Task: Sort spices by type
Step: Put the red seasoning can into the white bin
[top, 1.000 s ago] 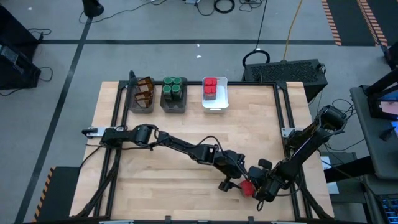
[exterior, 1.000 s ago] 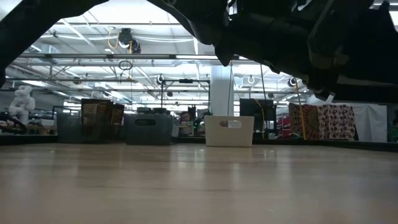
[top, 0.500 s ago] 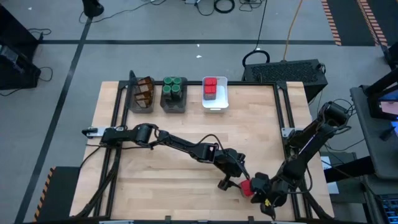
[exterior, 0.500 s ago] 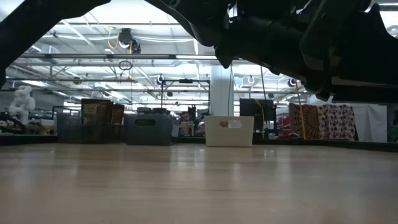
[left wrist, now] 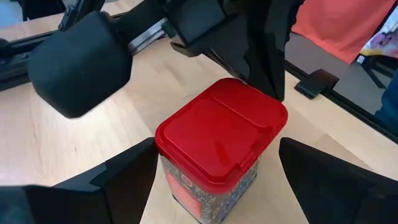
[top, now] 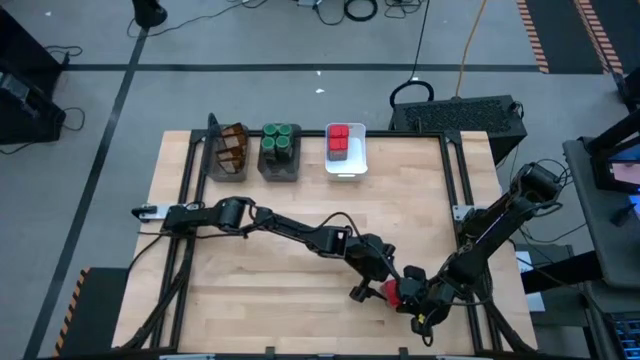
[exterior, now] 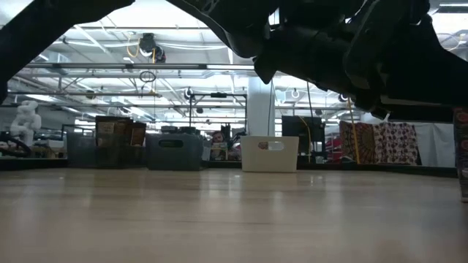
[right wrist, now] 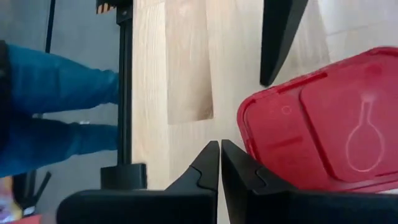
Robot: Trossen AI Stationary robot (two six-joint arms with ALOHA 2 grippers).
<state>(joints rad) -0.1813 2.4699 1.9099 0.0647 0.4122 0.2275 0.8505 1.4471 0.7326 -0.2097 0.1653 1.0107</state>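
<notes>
L gripper (left wrist: 211, 180) straddles the boxy red-lidded spice tin (left wrist: 219, 144) at the wooden table's (top: 300, 210) near-right edge, fingers apart w/ the tin between, apparently lined up for a grasp. R gripper (right wrist: 219, 163), fingers together, sits just beside the tin, probably steadying it.

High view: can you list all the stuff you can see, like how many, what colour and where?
Red tin: one, red lid, near edge of the table, between the two grippers.
Red tins: two, red, inside the white bin.
White bin: one, far edge, rightmost of three bins.
Green-lidded jars: about four, green, in the middle dark grey bin.
Brown packets: a few, brown, in the left dark grey bin.
Table: one, light wood.
Left gripper: open around the red tin.
Right gripper: shut, beside the tin.
</notes>
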